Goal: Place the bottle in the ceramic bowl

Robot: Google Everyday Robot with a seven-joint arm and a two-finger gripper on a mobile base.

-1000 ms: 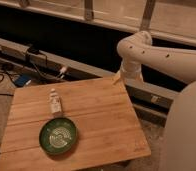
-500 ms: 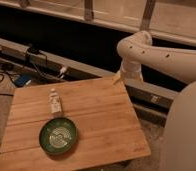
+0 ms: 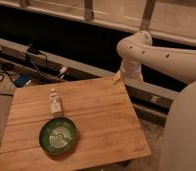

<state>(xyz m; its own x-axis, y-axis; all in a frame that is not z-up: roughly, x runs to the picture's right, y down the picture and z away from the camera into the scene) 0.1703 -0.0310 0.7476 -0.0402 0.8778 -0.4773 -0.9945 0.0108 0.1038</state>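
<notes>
The bottle (image 3: pixel 55 103) is small, slim and whitish, and sits on the wooden table (image 3: pixel 101 120) left of centre, its capped neck pointing away from me. The ceramic bowl (image 3: pixel 58 136) is round and dark green with pale rings inside. It sits just in front of the bottle, near the table's front left, with nothing in it. My gripper (image 3: pixel 116 79) hangs below the white arm (image 3: pixel 141 50) at the table's far right corner, well to the right of the bottle and the bowl.
Cables and a blue object (image 3: pixel 22 80) lie on the floor at the back left. A long grey rail (image 3: pixel 86 70) runs behind the table. My white body (image 3: pixel 183 135) fills the right side.
</notes>
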